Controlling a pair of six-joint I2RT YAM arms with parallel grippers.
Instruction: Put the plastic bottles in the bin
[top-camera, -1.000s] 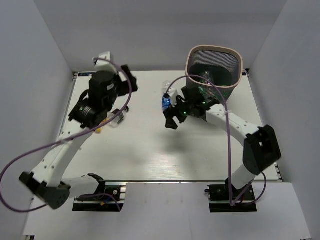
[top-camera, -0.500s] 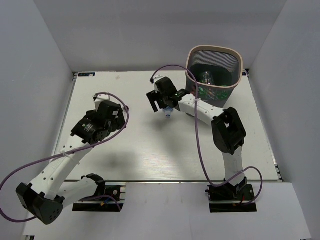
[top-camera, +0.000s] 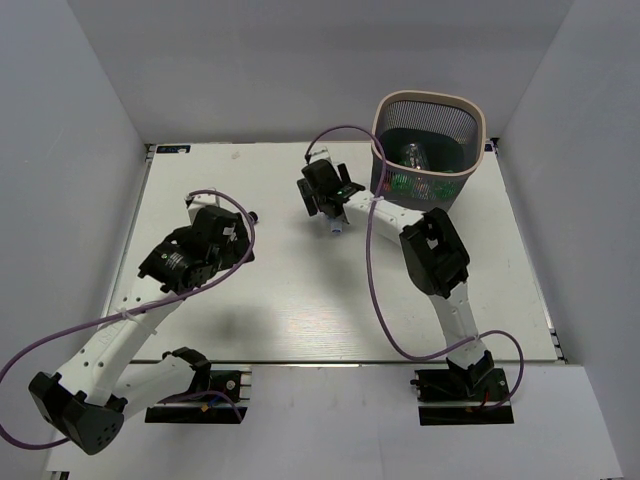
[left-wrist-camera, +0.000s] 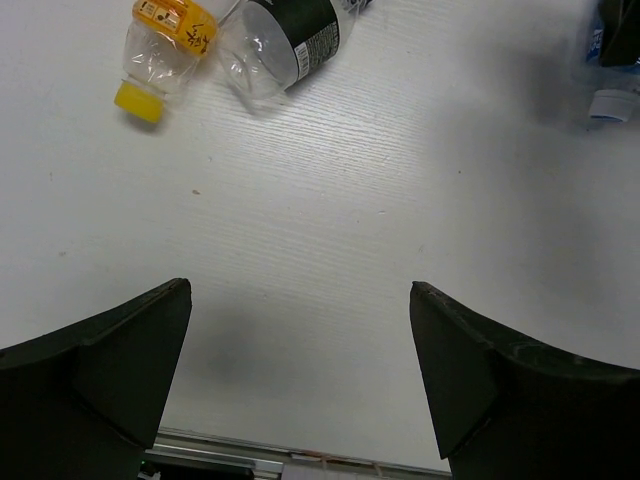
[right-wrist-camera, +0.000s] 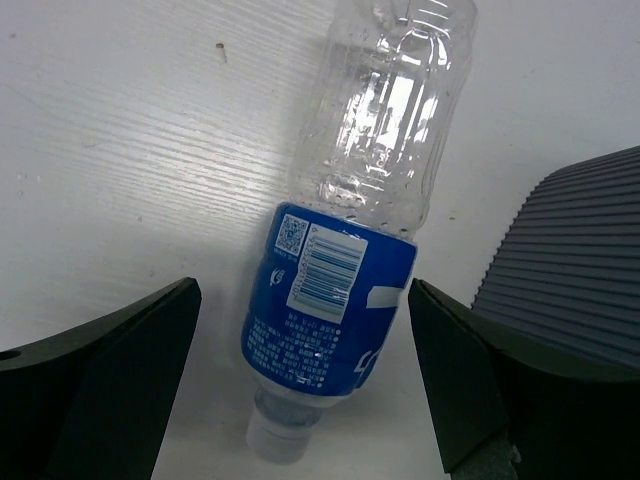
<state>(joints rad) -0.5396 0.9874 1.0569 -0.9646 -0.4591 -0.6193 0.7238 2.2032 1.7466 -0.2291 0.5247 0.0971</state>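
Observation:
A clear plastic bottle with a blue label (right-wrist-camera: 335, 310) lies on the table, its cap toward the camera, between the spread fingers of my right gripper (right-wrist-camera: 302, 292). The jaws are open and touch nothing. From above, the right gripper (top-camera: 328, 200) covers most of that bottle; only its cap end (top-camera: 337, 224) shows. The bin (top-camera: 478, 130) stands just right of it, with a clear bottle (top-camera: 412, 153) and a green one (top-camera: 405, 182) inside. My left gripper (left-wrist-camera: 300, 370) hangs open and empty above the table. A yellow-capped bottle (left-wrist-camera: 160, 45) and a black-labelled bottle (left-wrist-camera: 290, 40) lie beyond it.
The bin's dark ribbed wall (right-wrist-camera: 580, 260) stands close on the right of my right fingers. The table's metal edge rail (left-wrist-camera: 300, 462) shows under the left gripper. White walls close in the table on three sides.
The right gripper swung from the table's middle to the far side and settled over the blue-labelled bottle. The left arm drew back from the far left toward the near side.

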